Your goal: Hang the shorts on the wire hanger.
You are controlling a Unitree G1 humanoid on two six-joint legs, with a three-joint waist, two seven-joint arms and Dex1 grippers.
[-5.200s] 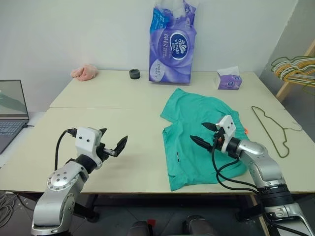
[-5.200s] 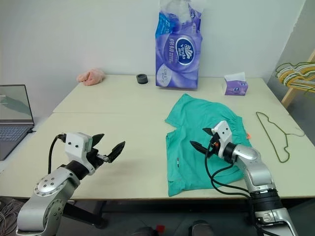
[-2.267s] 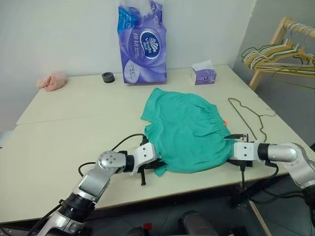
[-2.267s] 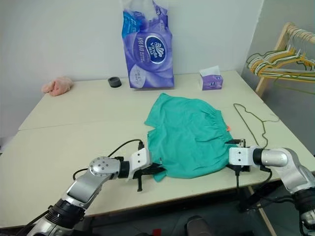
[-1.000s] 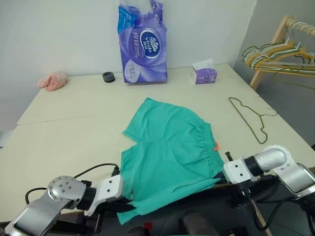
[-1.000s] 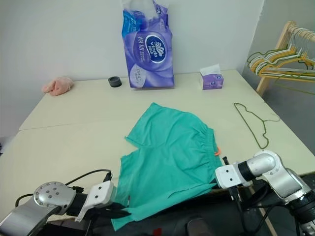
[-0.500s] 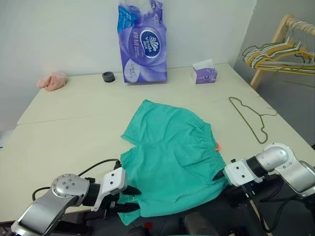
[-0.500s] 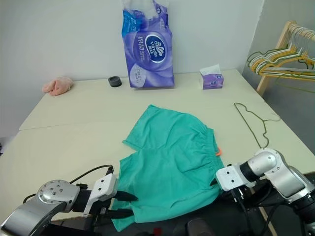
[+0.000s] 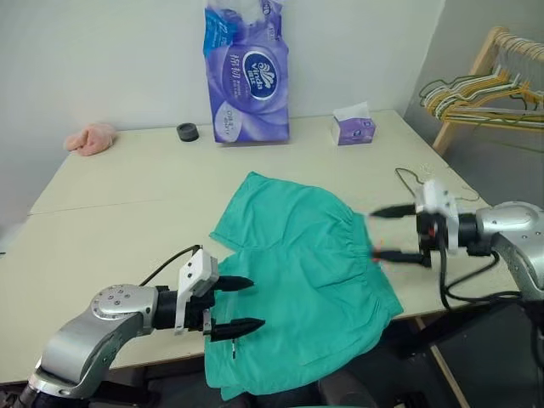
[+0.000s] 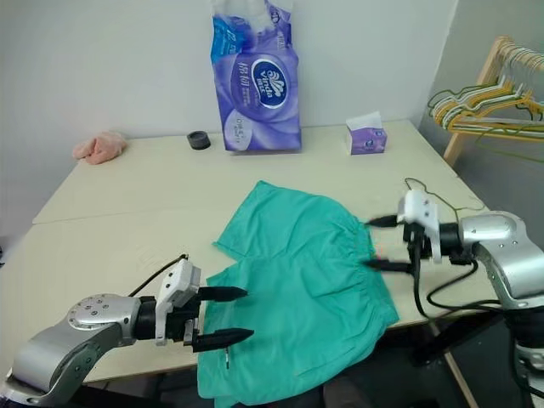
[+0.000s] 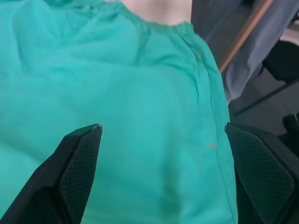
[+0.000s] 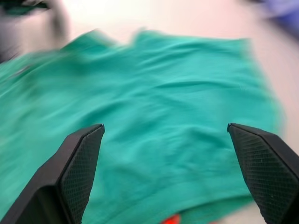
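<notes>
The shorts point(image 9: 297, 276) lie flat on the surface point(image 9: 127, 212), their near edge drooping over its front. They look light, limp and easy to slide; the gathered waistband offers the firmest hold. Left claw point(image 9: 238, 304) and right claw point(image 9: 398, 233) hover spread, empty. The hanger point(image 10: 442, 204) is largely masked by the right claw.

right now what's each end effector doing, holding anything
Left end effector: open, holding nothing, over the shorts.
Right end effector: open, holding nothing, at the shorts' waistband side.
</notes>
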